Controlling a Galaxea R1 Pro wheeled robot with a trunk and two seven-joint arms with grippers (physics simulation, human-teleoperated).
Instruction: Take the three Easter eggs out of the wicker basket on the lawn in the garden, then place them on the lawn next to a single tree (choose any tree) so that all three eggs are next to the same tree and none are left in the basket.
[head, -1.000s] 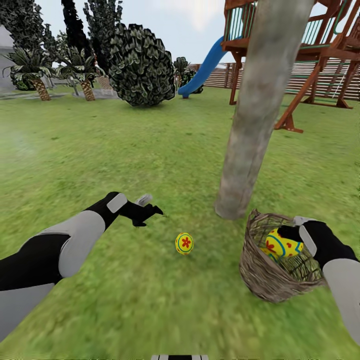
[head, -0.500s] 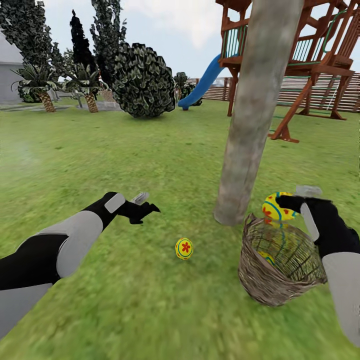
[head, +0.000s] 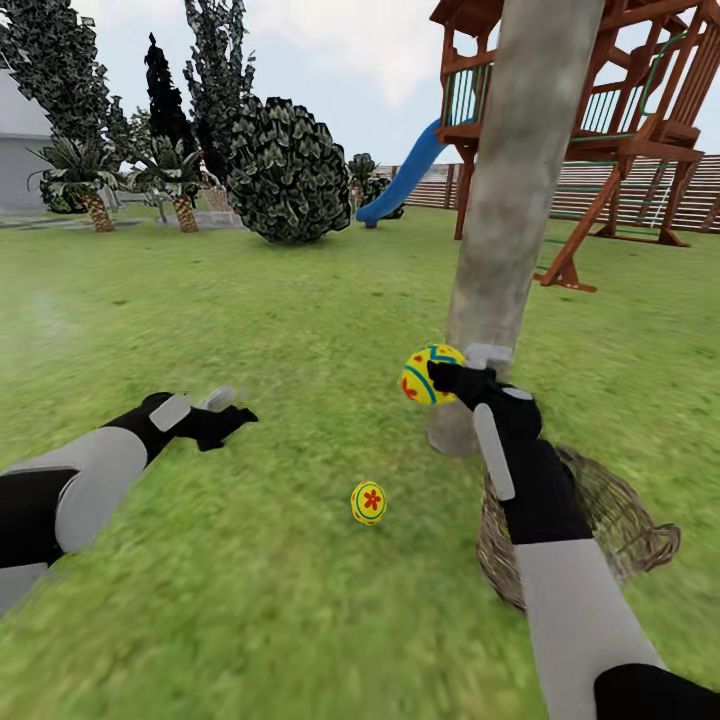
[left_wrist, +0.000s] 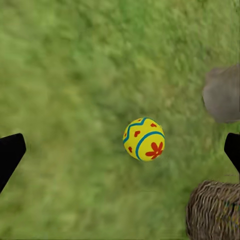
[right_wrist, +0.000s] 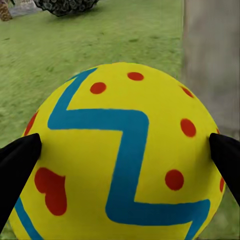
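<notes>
My right gripper is shut on a yellow Easter egg with blue zigzags and red dots, held in the air in front of the tree trunk, left of the wicker basket. That held egg sits between both fingertips in the right wrist view. A second Easter egg lies on the lawn left of the trunk's foot; this lying egg also shows in the left wrist view, near the trunk base and basket. My left gripper hangs open above the grass, well left of the lying egg.
A wooden playset with a blue slide stands behind the tree, before a slatted fence. A round dark bush, thin trees and short palms line the far left. Open grass lies ahead and left.
My right gripper has lifted an egg out of the basket and carried it up and left, in front of the trunk. My left arm has drawn back to the left. The camera shifted slightly.
</notes>
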